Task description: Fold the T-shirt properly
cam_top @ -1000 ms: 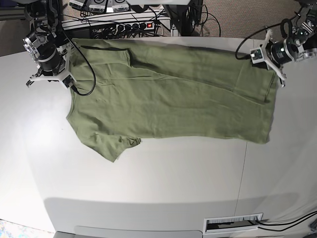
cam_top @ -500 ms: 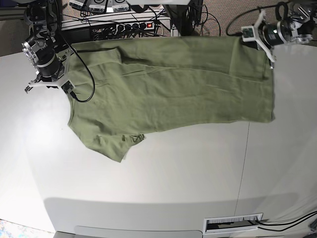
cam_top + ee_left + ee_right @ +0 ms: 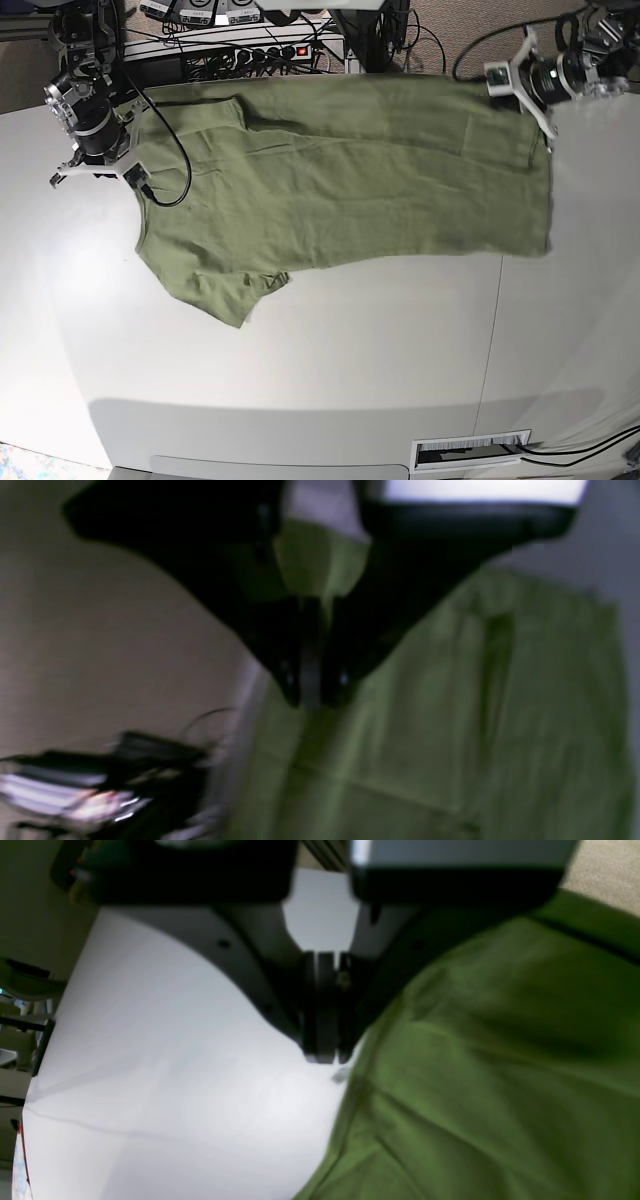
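Note:
The olive-green T-shirt [image 3: 340, 180] lies spread lengthwise across the back half of the white table [image 3: 300, 380]. One short sleeve points toward the front left. My left gripper [image 3: 520, 100] is at the shirt's far right corner, shut on a fold of green cloth. In the blurred left wrist view the T-shirt [image 3: 450, 730] bunches between the jaws of the left gripper [image 3: 311, 700]. My right gripper [image 3: 118, 172] is at the shirt's left edge. Seen in the right wrist view, the right gripper [image 3: 325, 1057] has its fingers pressed together on the border of the T-shirt [image 3: 500, 1065].
A power strip with cables [image 3: 270, 50] lies just behind the table's back edge. A seam [image 3: 490, 330] runs down the table on the right. A slotted plate [image 3: 470, 450] sits at the front edge. Carpet shows beyond the back right corner.
My left gripper has pulled the shirt's right corner toward the table's back edge, drawing the cloth straighter. My right gripper shifted slightly toward the front with the left edge.

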`<state>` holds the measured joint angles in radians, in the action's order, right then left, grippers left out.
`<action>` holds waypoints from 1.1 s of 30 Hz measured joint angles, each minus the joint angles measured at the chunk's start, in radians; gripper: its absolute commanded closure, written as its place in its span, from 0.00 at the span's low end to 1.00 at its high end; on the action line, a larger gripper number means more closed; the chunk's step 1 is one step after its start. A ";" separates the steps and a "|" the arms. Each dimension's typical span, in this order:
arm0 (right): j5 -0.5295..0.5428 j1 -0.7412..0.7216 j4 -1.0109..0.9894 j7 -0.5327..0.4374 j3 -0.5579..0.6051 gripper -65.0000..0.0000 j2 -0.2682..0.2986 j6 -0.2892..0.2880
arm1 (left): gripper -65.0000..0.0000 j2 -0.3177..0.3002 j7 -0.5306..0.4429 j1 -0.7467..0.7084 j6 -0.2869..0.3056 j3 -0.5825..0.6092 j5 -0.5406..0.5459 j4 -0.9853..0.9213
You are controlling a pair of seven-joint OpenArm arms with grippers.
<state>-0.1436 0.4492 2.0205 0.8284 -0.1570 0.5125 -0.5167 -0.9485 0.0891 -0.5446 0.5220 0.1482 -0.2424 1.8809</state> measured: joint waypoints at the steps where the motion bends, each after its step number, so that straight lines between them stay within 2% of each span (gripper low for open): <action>1: 0.000 0.000 0.000 0.005 0.000 1.00 0.000 0.000 | 0.93 -0.001 -0.019 0.011 -0.002 -0.001 0.001 -0.012; 4: 0.000 0.000 0.000 0.009 0.000 1.00 0.000 0.000 | 0.93 0.000 -0.047 0.025 0.002 0.000 0.005 -0.039; 12: 0.000 0.000 0.000 0.005 0.000 1.00 0.000 0.000 | 0.93 0.000 -0.045 0.027 0.014 0.000 0.007 -0.039; 24: 0.000 0.000 0.000 0.001 0.000 1.00 0.000 0.000 | 0.93 -0.008 0.003 0.027 0.025 0.000 0.003 -0.002; 30: 0.000 0.000 0.000 0.001 0.000 1.00 0.000 0.000 | 0.93 -0.008 0.114 0.027 -0.071 0.001 0.005 0.077; 33: 0.000 0.000 0.000 0.001 0.000 1.00 0.000 0.000 | 0.93 -0.007 0.148 0.036 -0.089 0.002 0.007 0.109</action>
<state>-0.1436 0.4492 2.0205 0.8295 -0.1570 0.5121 -0.5171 -0.9558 0.2367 -0.5087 0.4335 0.1497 -0.2352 1.9896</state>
